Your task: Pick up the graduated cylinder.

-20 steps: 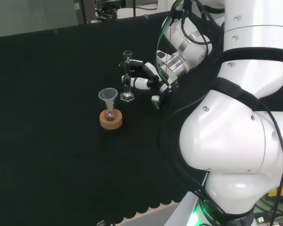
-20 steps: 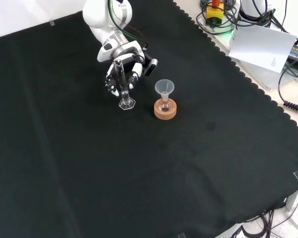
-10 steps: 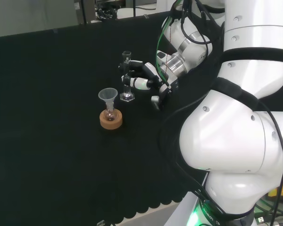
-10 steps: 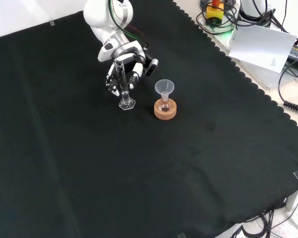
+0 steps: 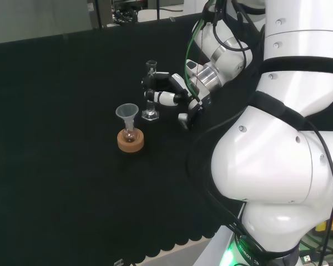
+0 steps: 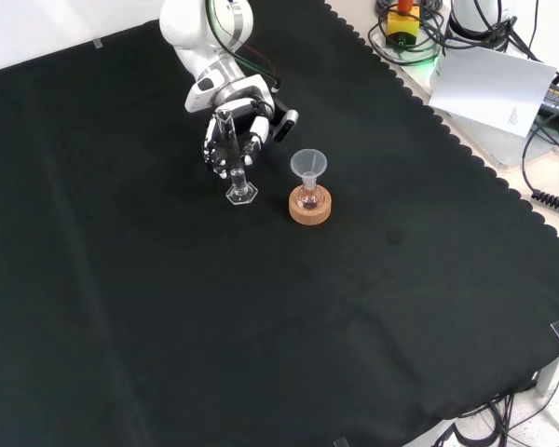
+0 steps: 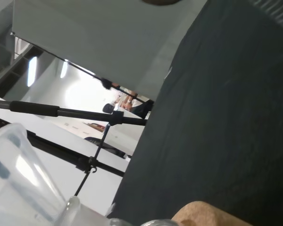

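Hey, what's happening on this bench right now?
A white robot arm's hand has its fingers curled round a clear graduated cylinder, whose hexagonal foot shows against the black cloth, though I cannot tell whether it is off the cloth. To its right in the front view, apart from it, a small flask with a funnel in its neck sits in a cork ring.

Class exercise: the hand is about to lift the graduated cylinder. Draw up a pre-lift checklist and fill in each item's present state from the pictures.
1. Hand curled round the graduated cylinder: ok.
2. Cylinder upright: ok.
3. Cylinder's base off the black cloth: cannot tell.
4. Funnel apart from the cylinder: ok.
5. Flask seated in the cork ring: ok.
6. Liquid in the cylinder: cannot tell.
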Robot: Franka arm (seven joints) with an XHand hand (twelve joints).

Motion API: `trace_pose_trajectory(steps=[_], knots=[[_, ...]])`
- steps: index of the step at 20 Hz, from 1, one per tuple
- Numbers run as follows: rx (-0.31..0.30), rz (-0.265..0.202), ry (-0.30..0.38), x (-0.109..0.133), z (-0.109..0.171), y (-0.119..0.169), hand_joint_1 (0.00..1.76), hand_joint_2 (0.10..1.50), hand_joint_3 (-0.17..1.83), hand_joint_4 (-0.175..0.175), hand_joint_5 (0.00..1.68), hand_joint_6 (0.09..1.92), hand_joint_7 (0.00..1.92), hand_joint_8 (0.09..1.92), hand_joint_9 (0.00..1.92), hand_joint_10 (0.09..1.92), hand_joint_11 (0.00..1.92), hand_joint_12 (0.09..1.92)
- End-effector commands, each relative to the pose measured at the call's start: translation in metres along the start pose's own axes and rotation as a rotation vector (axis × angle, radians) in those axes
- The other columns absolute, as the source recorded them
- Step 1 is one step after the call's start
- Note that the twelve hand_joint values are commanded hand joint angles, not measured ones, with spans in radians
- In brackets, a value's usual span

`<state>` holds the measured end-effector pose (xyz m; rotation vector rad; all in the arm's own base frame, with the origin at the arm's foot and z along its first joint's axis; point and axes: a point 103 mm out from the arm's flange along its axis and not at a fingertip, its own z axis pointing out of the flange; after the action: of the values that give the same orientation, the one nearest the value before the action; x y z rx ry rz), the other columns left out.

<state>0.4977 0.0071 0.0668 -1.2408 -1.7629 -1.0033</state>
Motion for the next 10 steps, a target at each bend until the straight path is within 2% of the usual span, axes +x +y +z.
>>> trace_pose_trajectory(steps=[1, 10], knots=[[-0.018, 0.010, -0.092, 0.007, -0.008, 0.000, 1.10, 1.10, -0.02, 0.012, 1.04, 0.92, 1.09, 0.48, 1.37, 0.16, 1.20, 0.86], [0.025, -0.021, -0.252, 0.020, -0.021, 0.004, 1.11, 1.10, 0.00, -0.034, 1.01, 0.96, 1.14, 0.46, 1.45, 0.09, 1.31, 0.78]])
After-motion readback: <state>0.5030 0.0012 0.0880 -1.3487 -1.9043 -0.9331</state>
